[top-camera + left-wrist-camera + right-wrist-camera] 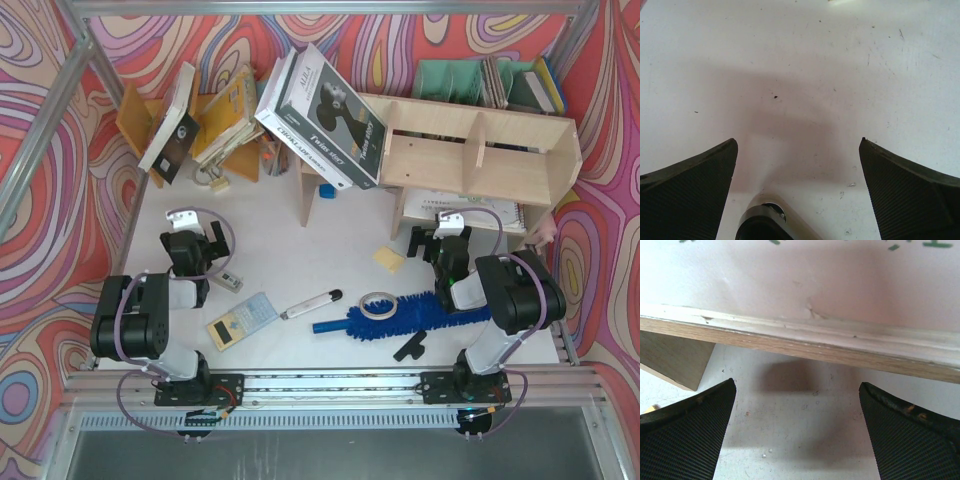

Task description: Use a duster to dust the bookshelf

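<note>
The bright-blue fluffy duster (400, 312) lies flat on the white table near the front right, its smooth handle (330, 325) pointing left. The pale plywood bookshelf (470, 155) stands at the back right; its bottom board edge (800, 342) fills the top of the right wrist view. My right gripper (438, 236) is open and empty, low over the table just in front of the shelf and behind the duster. My left gripper (195, 240) is open and empty over bare table (800, 90) at the left.
A tape roll (377, 303) lies against the duster. A white marker (310, 303), a calculator (241, 320), a yellow pad (389, 259) and a black part (412, 346) lie on the table. Books (320, 120) lean at the back; a small block (230, 281) lies near the left arm.
</note>
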Tool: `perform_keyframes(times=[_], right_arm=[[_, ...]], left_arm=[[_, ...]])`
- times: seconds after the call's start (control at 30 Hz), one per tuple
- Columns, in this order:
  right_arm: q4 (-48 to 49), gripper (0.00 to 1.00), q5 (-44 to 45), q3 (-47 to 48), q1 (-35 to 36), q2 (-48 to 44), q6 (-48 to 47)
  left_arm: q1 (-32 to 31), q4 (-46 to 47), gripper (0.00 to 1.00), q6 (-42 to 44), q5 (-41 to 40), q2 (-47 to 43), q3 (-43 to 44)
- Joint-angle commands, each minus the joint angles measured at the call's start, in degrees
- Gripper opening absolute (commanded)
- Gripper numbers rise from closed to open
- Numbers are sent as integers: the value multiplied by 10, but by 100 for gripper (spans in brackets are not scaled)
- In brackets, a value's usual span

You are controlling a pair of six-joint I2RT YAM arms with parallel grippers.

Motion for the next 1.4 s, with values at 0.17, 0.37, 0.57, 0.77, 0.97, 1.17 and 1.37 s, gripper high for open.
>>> perform_keyframes(times=[0.17,0.37,0.57,0.77,0.97,1.17,1.37], right_arm=[[26,99,8,6,-3,-6,-7],[26,99,9,6,-3,-6,-7],[26,99,9,6,-3,-6,-7],[26,99,9,6,-3,-6,-7],[40,99,-4,-3,-3,-10,-17],[68,99,-4,-41,2,-61,-23],[-99,99,42,-37,17,-198,13]], left_arm=[[2,-9,98,12,25,-3,6],[2,-9,98,12,25,-2,6],[3,-9,98,12,25,-2,6],[2,83,98,1,-9,-16,-53],[-31,75,98,8,-83,-132,-101],[-71,-118,98,-13,-149,-344,-92],[-86,-277,98,-110,-187,-500,-63]])
